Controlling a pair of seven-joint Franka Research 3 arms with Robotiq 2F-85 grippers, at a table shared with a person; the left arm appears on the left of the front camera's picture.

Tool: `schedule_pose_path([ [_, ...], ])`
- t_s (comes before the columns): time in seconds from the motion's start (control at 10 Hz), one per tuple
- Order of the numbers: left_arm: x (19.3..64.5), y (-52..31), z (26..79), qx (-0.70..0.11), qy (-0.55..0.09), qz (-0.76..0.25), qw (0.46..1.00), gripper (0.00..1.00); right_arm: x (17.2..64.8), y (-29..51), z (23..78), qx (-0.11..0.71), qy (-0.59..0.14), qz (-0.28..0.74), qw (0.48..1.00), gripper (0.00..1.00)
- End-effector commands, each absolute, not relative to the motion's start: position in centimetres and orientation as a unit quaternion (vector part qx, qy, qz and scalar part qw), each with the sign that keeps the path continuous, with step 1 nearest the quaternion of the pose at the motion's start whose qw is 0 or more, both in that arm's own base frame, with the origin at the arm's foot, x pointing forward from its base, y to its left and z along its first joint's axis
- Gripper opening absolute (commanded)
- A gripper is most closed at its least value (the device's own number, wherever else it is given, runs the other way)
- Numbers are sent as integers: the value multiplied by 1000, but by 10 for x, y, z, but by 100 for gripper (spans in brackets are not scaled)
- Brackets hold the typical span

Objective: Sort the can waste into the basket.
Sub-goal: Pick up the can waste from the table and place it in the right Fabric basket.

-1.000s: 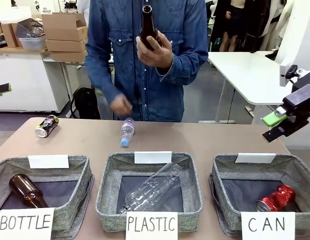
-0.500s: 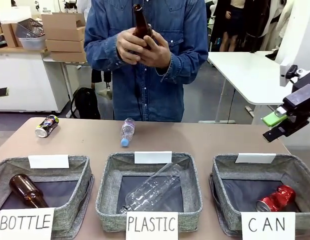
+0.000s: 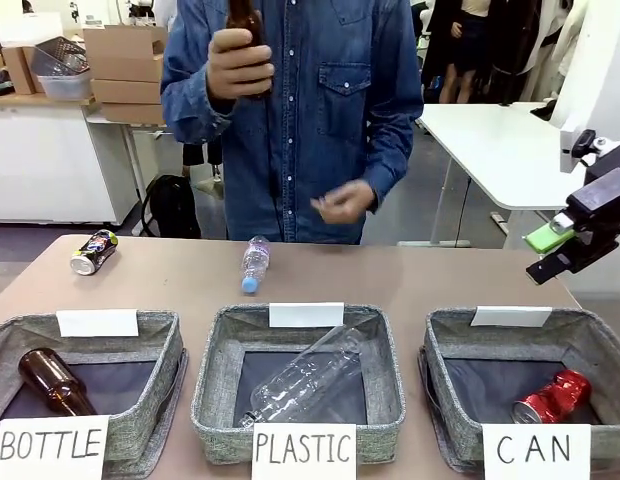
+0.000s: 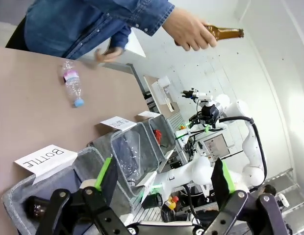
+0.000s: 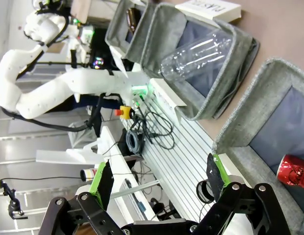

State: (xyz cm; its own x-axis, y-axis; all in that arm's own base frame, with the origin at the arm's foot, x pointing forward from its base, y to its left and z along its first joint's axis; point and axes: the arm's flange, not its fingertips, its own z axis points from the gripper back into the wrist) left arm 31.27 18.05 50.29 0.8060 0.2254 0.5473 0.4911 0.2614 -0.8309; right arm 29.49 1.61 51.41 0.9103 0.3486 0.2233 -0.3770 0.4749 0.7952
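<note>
Red can (image 3: pixel 555 396) dented, on its side in the lower right, inside the basket (image 3: pixel 590 345) signed CAN. Dark can (image 3: pixel 94 251) on its side on the table (image 3: pixel 390 275) near the left edge, well apart from that basket. Right gripper (image 3: pixel 548 254) at the right edge, higher in the frame than the basket, jaws spread wide, holding nothing. Left gripper (image 4: pixel 164 176) at the bottom of its wrist view, jaws likewise wide apart and empty. Brown bottle (image 3: pixel 240 15) at top, left of centre, in a person's hand (image 3: pixel 238 62).

A robotics lab: white worktable (image 3: pixel 490 140), stacked cardboard boxes (image 3: pixel 130 70), loose cables (image 5: pixel 135 142).
</note>
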Motion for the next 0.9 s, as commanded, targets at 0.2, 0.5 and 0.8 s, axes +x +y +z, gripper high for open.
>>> schedule_pose_path([
  [0.2, 322, 184, 515, -616, -283, -111, 726, 100, 295, 12, 516, 466, -16, 222, 857, 100],
  [0.5, 295, 221, 534, -630, -316, -117, 699, 100, 295, 12, 516, 466, -16, 222, 857, 100],
  [0.8, 250, 258, 546, -607, -378, -76, 695, 100, 295, 12, 516, 466, -16, 222, 857, 100],
])
